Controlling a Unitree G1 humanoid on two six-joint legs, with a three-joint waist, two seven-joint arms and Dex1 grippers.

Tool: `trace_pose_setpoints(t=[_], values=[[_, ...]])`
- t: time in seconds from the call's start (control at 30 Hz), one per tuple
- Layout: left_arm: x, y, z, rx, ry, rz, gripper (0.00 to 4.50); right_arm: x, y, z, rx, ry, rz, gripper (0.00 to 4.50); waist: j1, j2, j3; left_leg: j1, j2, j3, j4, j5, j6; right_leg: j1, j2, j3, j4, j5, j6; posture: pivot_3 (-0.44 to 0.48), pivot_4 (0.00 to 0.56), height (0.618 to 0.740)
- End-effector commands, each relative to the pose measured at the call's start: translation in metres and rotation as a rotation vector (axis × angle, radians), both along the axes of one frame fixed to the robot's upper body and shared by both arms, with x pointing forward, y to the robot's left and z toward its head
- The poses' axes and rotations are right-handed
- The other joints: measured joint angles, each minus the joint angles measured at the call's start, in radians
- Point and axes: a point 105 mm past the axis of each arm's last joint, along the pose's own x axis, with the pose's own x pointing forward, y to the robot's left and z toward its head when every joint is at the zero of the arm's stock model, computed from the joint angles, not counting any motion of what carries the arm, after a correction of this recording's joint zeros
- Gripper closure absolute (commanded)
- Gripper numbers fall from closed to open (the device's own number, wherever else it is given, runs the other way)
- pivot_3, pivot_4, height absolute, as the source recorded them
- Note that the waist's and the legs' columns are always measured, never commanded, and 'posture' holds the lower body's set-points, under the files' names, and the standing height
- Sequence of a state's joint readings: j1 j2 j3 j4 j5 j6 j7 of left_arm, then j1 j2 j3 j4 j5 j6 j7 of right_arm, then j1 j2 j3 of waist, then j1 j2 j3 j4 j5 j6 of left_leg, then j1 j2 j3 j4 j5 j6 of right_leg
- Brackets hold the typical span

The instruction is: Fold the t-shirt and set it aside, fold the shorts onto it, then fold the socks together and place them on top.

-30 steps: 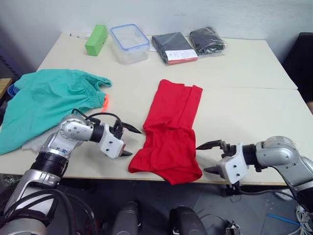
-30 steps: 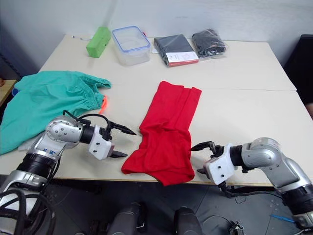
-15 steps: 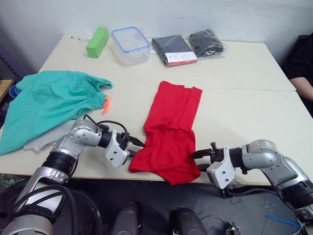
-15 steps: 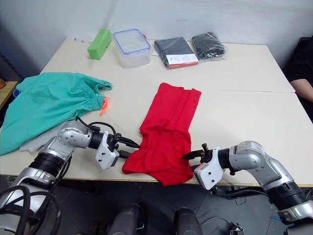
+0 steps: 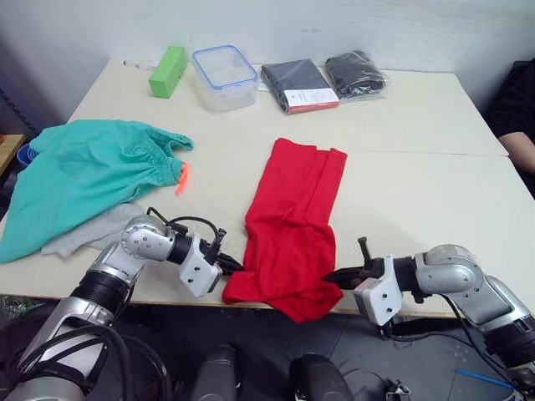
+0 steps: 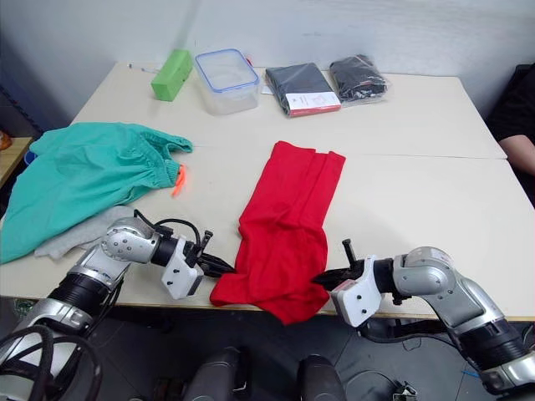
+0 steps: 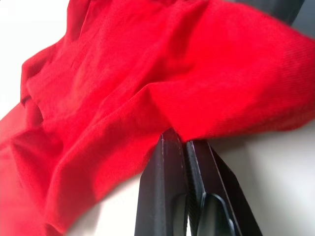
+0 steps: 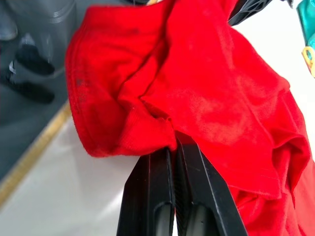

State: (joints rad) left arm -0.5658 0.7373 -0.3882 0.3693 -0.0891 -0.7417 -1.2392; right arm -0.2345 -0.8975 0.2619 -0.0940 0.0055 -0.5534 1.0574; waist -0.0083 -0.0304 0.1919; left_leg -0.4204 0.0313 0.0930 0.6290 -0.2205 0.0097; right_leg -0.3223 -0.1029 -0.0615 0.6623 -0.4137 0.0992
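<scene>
The t-shirt (image 5: pixel 294 224), a long red strip, is now pinched at its near corners: left gripper (image 5: pixel 227 266) and right gripper (image 5: pixel 333 277) fingers are closed on cloth. A second ago both were spread apart, short of it. The lengthwise fold can be started. Shorts (image 5: pixel 84 171) lie beyond the left fingers.

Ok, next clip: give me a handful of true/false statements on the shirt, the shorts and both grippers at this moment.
1. Both grippers are shut on the t-shirt. True: the left gripper and right gripper pinch its near corners.
2. The shorts lie folded on top of the t-shirt. False: they lie loose, apart, on the robot's left.
3. The t-shirt's near end hangs over the table edge. True.
4. The clear container holds the socks. False: it looks empty.
</scene>
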Motion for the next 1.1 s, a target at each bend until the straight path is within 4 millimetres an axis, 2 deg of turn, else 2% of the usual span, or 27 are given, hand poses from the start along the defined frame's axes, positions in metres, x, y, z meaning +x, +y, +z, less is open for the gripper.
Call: trace_pose_setpoints(t=[0.03, 0.27, 0.47, 0.57, 0.63, 0.73, 0.77, 0.93, 1.0, 1.1], values=[[-0.011, 0.002, 0.019, -0.058, 0.165, 0.057, 4.47, -0.01, 0.002, 0.024, 0.089, 0.118, -0.04, 4.46, -0.001, 0.001, 0.0, -0.001, 0.0, -0.001, 0.0, 0.0, 0.0, 0.0, 0.0, 0.001, 0.0, 0.0, 0.0, 0.0, 0.15, 0.74], [-0.048, 0.009, 0.038, -0.076, 0.5, 0.132, 4.47, -0.035, 0.011, 0.055, 0.249, 0.47, -0.115, 4.46, -0.005, 0.001, 0.001, -0.001, 0.0, -0.003, -0.001, -0.001, 0.001, 0.001, -0.001, 0.003, -0.002, 0.0, -0.001, 0.0, 0.15, 0.74], [-0.073, 0.007, 0.051, -0.09, 0.657, 0.153, 4.47, -0.05, 0.012, 0.073, 0.304, 0.633, -0.139, 4.46, -0.005, 0.002, 0.001, -0.002, 0.0, -0.004, -0.001, -0.002, 0.002, 0.002, -0.001, 0.003, -0.004, 0.0, -0.001, 0.0, 0.15, 0.74], [-0.08, 0.006, 0.057, -0.105, 0.711, 0.162, 4.47, -0.056, 0.012, 0.08, 0.31, 0.69, -0.141, 4.46, -0.005, 0.002, 0.001, -0.002, 0.0, -0.004, -0.002, -0.004, 0.006, 0.002, -0.001, 0.003, -0.004, 0.0, -0.001, 0.0, 0.15, 0.74], [-0.077, 0.005, 0.064, -0.143, 0.747, 0.181, 4.47, -0.057, 0.01, 0.083, 0.314, 0.724, -0.144, 4.46, -0.003, 0.002, 0.001, -0.002, 0.0, -0.004, -0.002, -0.005, 0.006, 0.002, -0.001, 0.004, -0.005, -0.001, -0.001, 0.0, 0.15, 0.74], [-0.063, 0.002, 0.077, -0.243, 0.782, 0.236, 4.47, -0.045, 0.007, 0.093, 0.366, 0.737, -0.183, 4.46, -0.001, 0.002, 0.001, -0.002, 0.0, -0.004, -0.002, -0.005, 0.007, 0.002, -0.001, 0.004, -0.006, -0.001, -0.001, 0.0, 0.15, 0.74], [-0.052, 0.002, 0.084, -0.3, 0.794, 0.27, 4.47, -0.036, 0.006, 0.097, 0.402, 0.731, -0.209, 4.46, 0.0, 0.002, 0.001, -0.002, 0.0, -0.004, -0.001, -0.005, 0.007, 0.002, -0.001, 0.004, -0.006, -0.001, -0.001, 0.0, 0.15, 0.74], [0.017, 0.002, 0.12, -0.585, 0.821, 0.483, 4.47, 0.024, -0.005, 0.123, 0.614, 0.683, -0.382, 4.46, 0.004, 0.001, 0.001, -0.002, 0.0, -0.003, 0.0, -0.004, 0.005, 0.001, 0.0, 0.004, -0.004, -0.001, -0.001, 0.0, 0.15, 0.74], [0.046, 0.002, 0.129, -0.687, 0.847, 0.578, 4.47, 0.051, -0.009, 0.123, 0.668, 0.701, -0.473, 4.46, 0.004, 0.001, 0.001, -0.002, -0.001, -0.003, 0.0, -0.002, 0.002, 0.0, 0.0, 0.004, -0.004, 0.0, -0.001, 0.0, 0.15, 0.74], [0.074, -0.002, 0.13, -0.756, 0.885, 0.679, 4.47, 0.086, -0.012, 0.114, 0.695, 0.736, -0.618, 4.46, 0.001, 0.001, 0.002, -0.004, -0.001, -0.002, 0.0, -0.002, 0.002, -0.001, 0.0, 0.004, -0.003, 0.0, 0.0, 0.0, 0.15, 0.74]])
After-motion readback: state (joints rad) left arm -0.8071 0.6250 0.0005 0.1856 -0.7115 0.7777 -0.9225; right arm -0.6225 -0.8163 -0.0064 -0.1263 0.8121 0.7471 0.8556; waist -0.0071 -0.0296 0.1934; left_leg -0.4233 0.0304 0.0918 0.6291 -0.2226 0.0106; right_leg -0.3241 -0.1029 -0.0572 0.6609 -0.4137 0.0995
